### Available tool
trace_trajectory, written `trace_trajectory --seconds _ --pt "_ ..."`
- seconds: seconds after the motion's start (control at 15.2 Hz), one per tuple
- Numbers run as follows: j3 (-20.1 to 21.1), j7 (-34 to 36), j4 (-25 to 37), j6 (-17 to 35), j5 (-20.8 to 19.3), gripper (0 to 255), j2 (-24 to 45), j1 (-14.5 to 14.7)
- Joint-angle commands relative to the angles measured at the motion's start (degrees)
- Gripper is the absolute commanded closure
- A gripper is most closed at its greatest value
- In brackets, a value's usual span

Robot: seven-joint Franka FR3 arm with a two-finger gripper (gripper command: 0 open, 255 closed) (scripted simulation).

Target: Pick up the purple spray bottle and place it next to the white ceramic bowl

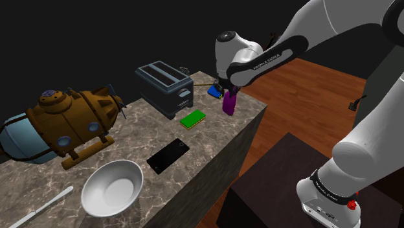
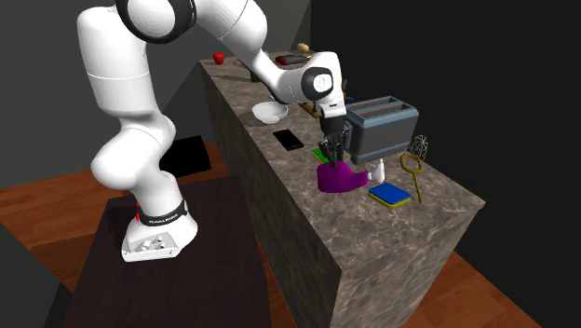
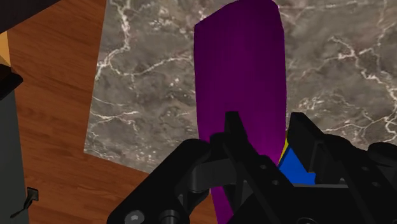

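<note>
Operator: Stage of the task?

Tutor: Approach to the grasp, as I judge it. Your gripper [image 2: 331, 158] hangs directly over the purple spray bottle [image 1: 228, 103], which rests on the marble counter [image 1: 220, 129] close to its edge. In the shoulder view the bottle lies at 3 o'clock from the toaster [image 1: 165, 87], with a blue sponge [image 2: 389, 194] near it.

Operator: State of the fingers?

Tutor: Apart, and clasping nothing. In the wrist view one of the fingers [image 3: 232, 130] overlaps the purple body, while a sliver of blue shows between the bottle and the other. Whether either one touches the bottle cannot be told; no grip is made yet.

Operator: What does the next move call for?

Tutor: You need to settle the hand until both fingers flank the body, close firmly, and lift straight up. The white bowl [image 1: 103, 194] stands well apart, at 8 o'clock from the bottle in the shoulder view, with a green sponge [image 1: 192, 118] and a black phone [image 1: 168, 155] between them. Carry the bottle high enough to pass over both, then set it on bare marble just beside the bowl's rim, not inside it. Mind the counter edge: a skewed closure could push the bottle off toward the wooden floor [image 1: 311, 84].
</note>
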Motion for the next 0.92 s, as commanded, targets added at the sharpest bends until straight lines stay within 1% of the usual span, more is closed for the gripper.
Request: trace_trajectory --seconds 0.0,0.86 --pt "0.24 -1.0 0.28 -1.04 1.14 255 -1.08 -0.09" --pt "0.89 -7.17 4.05 -8.7 7.2 255 -6.91 -0.36"
